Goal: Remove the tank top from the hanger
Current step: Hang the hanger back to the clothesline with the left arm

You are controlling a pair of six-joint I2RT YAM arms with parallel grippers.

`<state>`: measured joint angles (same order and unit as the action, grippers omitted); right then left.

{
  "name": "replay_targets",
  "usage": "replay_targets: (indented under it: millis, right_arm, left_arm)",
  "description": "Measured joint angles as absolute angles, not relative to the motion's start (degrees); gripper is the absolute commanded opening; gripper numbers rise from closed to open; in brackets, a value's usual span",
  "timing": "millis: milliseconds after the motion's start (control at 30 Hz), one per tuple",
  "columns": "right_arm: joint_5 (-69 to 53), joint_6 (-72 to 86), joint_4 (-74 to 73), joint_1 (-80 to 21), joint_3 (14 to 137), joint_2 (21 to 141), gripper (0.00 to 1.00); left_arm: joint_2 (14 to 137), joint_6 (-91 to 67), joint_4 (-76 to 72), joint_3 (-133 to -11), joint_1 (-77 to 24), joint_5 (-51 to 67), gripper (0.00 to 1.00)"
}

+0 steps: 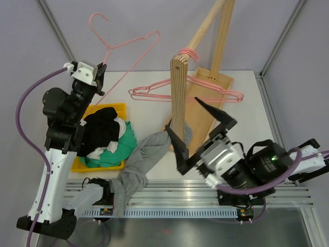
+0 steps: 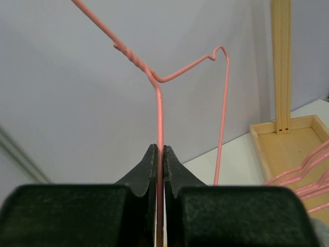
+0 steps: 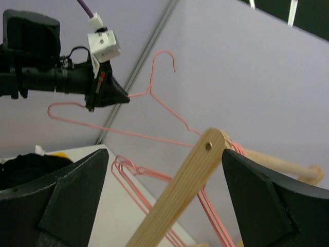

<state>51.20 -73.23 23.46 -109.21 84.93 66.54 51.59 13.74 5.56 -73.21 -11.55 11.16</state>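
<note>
Pinching bare pink hanger (image 2: pixel 159 118) aloft with left fingers (image 2: pixel 148 172), holding right fingers (image 3: pixel 77 190) wide beside wooden rack (image 1: pixel 178 92); grey tank top (image 1: pixel 139 164) slumped on desk (image 1: pixel 154 110) by yellow bin (image 1: pixel 119 107).

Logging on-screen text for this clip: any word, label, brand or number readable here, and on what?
None readable. The pink hanger, left gripper, wooden rack, yellow bin and grey tank top show no print; the white block on the left wrist is too blurred to tell.
</note>
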Motion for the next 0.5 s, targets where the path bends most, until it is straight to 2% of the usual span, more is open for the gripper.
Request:
replay_targets:
  millis: [200, 500]
  right_arm:
    - [57.7, -65.4, 13.3, -109.9, 84.0, 58.7, 0.99]
    - [60.7, -57.4, 0.2, -110.1, 82.0, 50.9, 1.00]
  left_arm:
    - [63.4, 18.3, 7.7, -85.9, -10.9, 20.8, 0.00]
    - [74.5, 24.4, 7.9, -97.3, -13.6, 31.5, 0.00]
